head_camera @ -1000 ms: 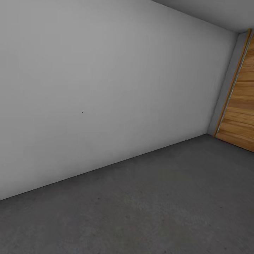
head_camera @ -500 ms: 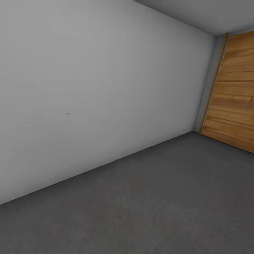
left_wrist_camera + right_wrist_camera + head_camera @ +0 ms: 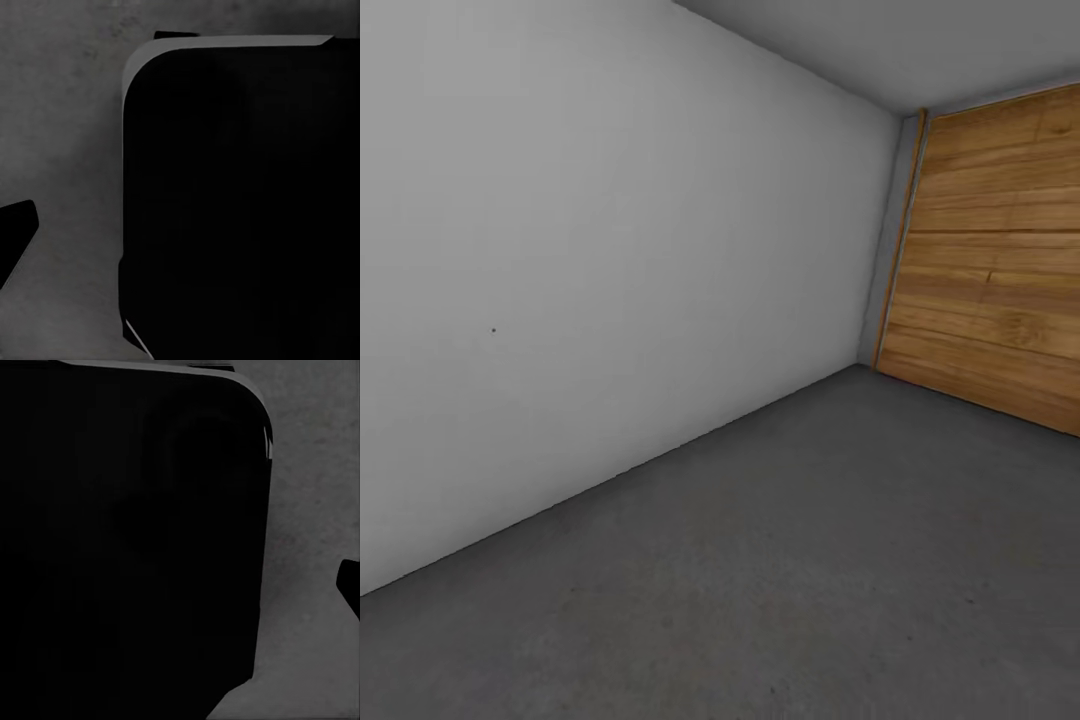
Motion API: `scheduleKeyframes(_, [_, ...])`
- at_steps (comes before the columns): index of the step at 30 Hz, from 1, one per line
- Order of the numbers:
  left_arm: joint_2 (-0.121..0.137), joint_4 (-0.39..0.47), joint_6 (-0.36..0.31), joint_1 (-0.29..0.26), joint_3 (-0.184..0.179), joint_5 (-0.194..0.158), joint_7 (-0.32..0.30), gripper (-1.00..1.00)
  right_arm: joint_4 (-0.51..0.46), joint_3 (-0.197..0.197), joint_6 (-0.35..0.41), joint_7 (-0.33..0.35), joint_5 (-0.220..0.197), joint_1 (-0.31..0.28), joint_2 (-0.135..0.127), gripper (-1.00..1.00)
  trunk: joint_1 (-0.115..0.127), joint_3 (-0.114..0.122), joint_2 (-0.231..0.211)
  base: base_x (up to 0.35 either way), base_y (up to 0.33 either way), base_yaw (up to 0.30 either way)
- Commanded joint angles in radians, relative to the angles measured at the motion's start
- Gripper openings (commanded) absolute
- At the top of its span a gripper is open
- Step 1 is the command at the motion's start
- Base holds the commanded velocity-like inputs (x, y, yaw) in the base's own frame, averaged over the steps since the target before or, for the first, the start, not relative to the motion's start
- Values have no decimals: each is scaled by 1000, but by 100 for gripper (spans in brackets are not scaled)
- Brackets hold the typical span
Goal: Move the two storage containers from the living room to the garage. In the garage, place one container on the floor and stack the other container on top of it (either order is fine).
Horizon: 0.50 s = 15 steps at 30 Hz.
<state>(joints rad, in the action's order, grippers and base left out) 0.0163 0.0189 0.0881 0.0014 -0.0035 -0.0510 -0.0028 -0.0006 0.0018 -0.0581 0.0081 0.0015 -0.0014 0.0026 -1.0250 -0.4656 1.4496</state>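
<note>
From the head view, the garage is a bare corner. One pale grey wall [image 3: 610, 250], smooth and matt with a single tiny dark speck, runs from nine o'clock toward one o'clock. It meets one door [image 3: 1000, 260] of warm horizontal wood planks at two o'clock, framed by a thin wooden strip and a grey jamb. The floor [image 3: 790, 560] is dark grey concrete, faintly mottled and rough-looking, and it spreads open from the wall's base line across to five o'clock, with wide room to move. A slice of flat grey ceiling [image 3: 920, 40] shows at one o'clock.

In each wrist view, one large black body with a rounded corner and a thin grey edge sits against the same mottled concrete; it is too dark to identify. A small black wedge pokes in at each picture's edge. I cannot tell whether the jaws of either arm are apart or together. I cannot say where the two orange-red containers are.
</note>
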Motion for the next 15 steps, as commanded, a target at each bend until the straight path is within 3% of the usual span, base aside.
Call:
scheduleKeyframes(1, [0, 0, 2, 0, -1, -5, 0, 100, 0, 0, -3, 1, 0, 0, 0, 100, 0, 0, 0, 0, 0, -290])
scheduleKeyframes(15, [3, 1, 2, 0, -1, -4, 0, 100, 2, 0, -2, -1, 0, 0, 1, 100, 0, 9, 0, 0, 0, -275])
